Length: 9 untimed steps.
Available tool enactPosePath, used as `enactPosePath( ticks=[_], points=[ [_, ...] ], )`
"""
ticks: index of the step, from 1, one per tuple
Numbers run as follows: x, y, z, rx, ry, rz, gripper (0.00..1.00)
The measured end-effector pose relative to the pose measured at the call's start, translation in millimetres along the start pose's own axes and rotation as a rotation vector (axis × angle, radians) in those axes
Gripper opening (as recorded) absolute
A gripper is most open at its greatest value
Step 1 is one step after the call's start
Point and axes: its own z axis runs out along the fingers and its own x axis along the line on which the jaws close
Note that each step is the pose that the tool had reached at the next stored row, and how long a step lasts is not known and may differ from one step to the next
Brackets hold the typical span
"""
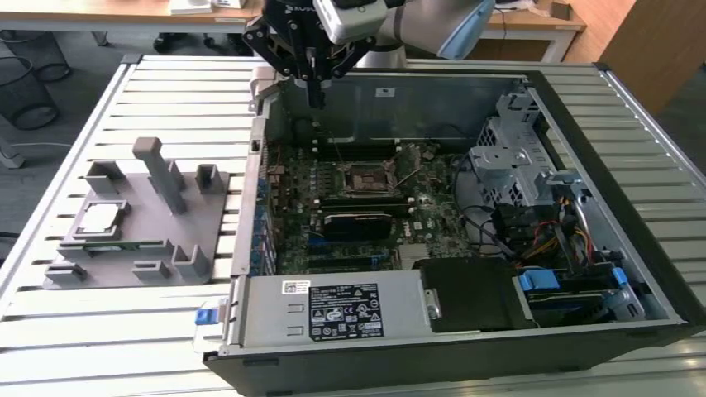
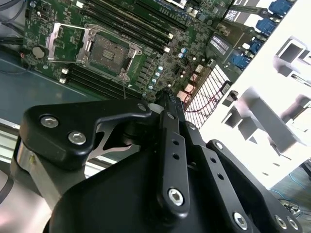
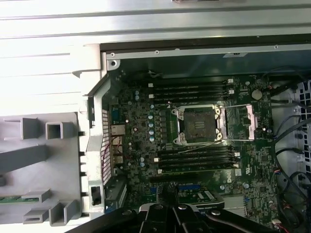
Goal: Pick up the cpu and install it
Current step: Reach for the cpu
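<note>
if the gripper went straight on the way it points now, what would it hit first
Most likely the motherboard, on the patch of small parts beside the open socket, not the socket itself. Nothing appears to lie between the gripper and the board, though depth is hard to judge.

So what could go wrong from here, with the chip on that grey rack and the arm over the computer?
Possibly two things. The tool hangs above the motherboard, well apart from the cpu on the grey holder; travelling over, it might clip the case wall or the holder's tall post. Also, the socket lies open with its frame swung aside, so a cpu set down tilted or off-centre could damage it.
</note>
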Motion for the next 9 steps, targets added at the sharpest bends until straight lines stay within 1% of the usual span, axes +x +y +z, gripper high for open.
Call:
enactPosePath(
  ticks=[9],
  points=[
    [8.9, -0.7, -0.2, 0.0000, 0.0000, 0.000, 0.11]
  ],
)
